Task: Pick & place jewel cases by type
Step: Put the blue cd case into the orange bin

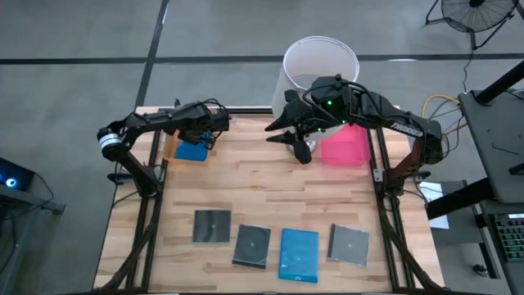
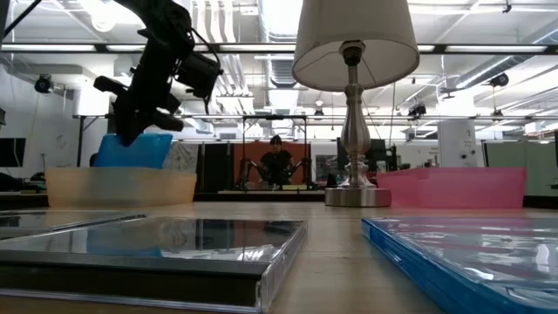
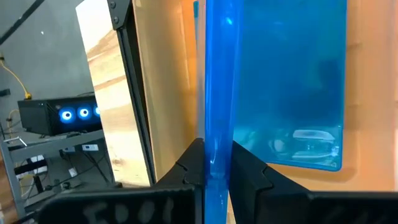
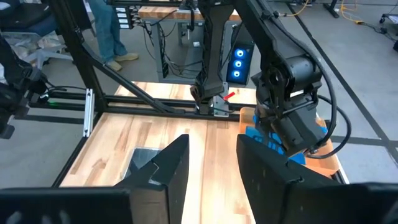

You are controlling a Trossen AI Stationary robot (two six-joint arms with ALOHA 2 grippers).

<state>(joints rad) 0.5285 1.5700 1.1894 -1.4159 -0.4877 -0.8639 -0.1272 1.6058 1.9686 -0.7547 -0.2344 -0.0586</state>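
My left gripper [image 1: 199, 139] hangs at the table's far left over the translucent orange tray [image 1: 173, 147], shut on a bright blue jewel case [image 1: 190, 152]. The low view shows this case [image 2: 135, 150] tilted, its upper part above the tray's wall [image 2: 122, 187] and its lower end hidden behind it. My right gripper [image 4: 211, 168] hovers open high over the far middle of the table [image 1: 275, 133], holding nothing. Three dark square cases [image 1: 212, 226] [image 1: 251, 245] [image 1: 350, 244] and another blue case [image 1: 299, 254] lie flat along the near edge. My left gripper pinches the blue case between its two fingers, across the thickness of one edge [image 3: 216, 163]. The fingers slant steeply down from above. The case hangs tilted below them with its lower end inside the orange tray; whether that end touches the tray floor I cannot tell.
A pink tray [image 1: 344, 147] stands at the far right, under my right arm. A table lamp with a white shade [image 1: 319, 61] stands at the far middle, between the two trays. Bare wood lies between the trays and the row of cases.
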